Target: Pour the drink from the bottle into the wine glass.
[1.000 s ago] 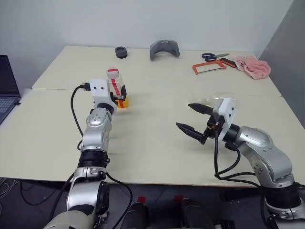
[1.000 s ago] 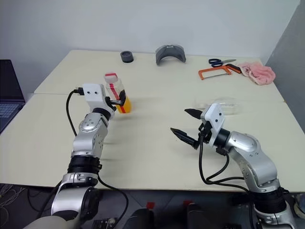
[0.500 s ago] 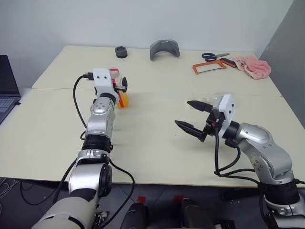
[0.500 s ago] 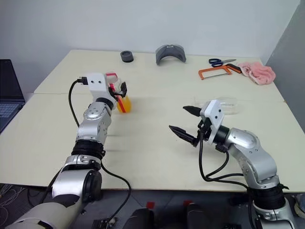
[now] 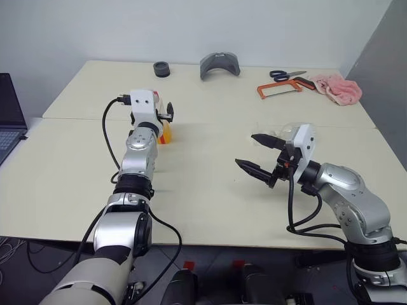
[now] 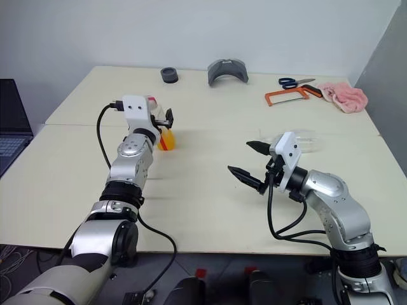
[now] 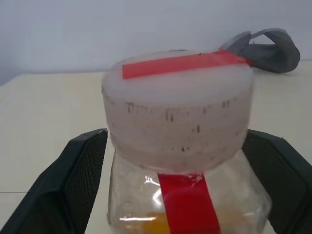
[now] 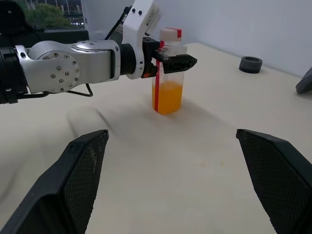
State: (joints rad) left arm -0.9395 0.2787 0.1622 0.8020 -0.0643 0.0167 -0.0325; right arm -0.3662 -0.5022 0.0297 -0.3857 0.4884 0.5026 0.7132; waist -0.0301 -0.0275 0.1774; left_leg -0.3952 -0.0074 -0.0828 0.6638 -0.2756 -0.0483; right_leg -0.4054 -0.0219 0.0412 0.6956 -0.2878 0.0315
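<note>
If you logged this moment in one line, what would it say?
left gripper: open, straddling bottle | bottle: upright on table, capped | right gripper: open, empty | wine glass: behind right gripper

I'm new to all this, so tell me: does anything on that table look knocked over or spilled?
The wine glass behind the right gripper seems to lie on its side, though it's faint. The bottle stands upright; nothing spilled.
</note>
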